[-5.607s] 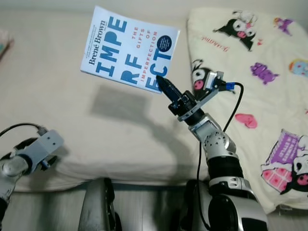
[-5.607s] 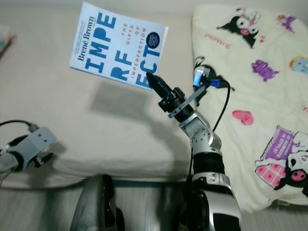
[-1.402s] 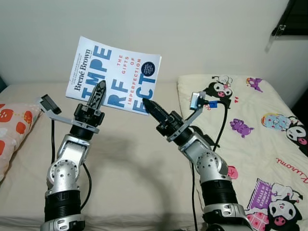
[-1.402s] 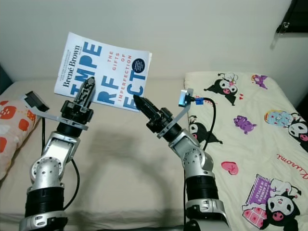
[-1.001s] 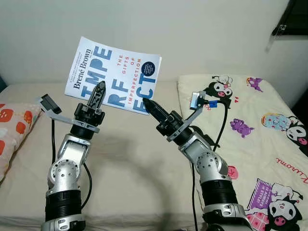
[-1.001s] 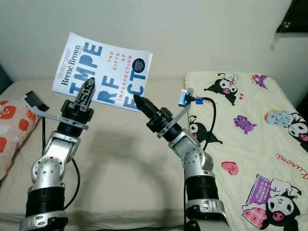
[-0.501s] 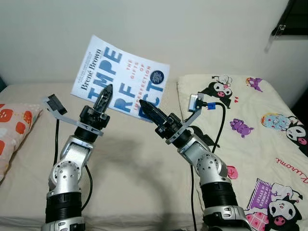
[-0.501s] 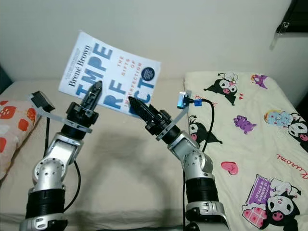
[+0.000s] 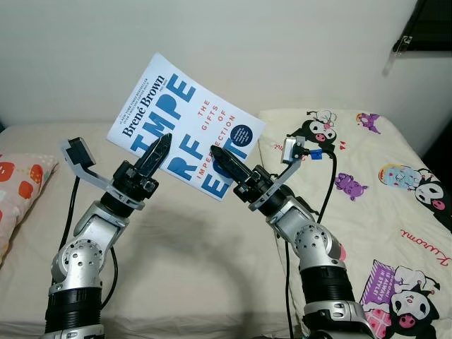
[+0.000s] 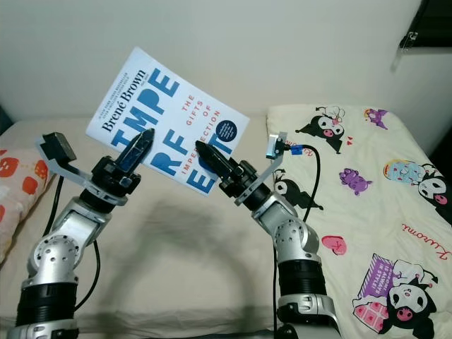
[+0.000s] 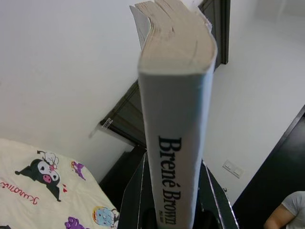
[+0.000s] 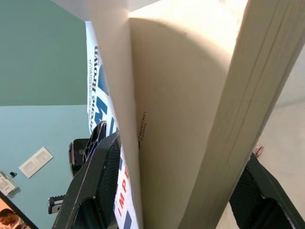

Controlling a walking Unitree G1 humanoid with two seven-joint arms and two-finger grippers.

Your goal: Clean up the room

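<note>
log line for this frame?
book: aloft over bed | left hand: shut on spine | right hand: open around page edge

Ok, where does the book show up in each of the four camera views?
Left eye view: book upper centre, above the bed.
Right eye view: book upper centre-left.
Left wrist view: its spine straight ahead.
Right wrist view: its page edges close up.
Shared landmark: the cartoon blanket, also in the left wrist view.

The book (image 9: 185,127) hides the far finger of each tool and has part of its blue title covered by the near fingers. The pillow (image 9: 18,187) runs off the edge. A person (image 11: 286,214) is cut by the corner.
</note>
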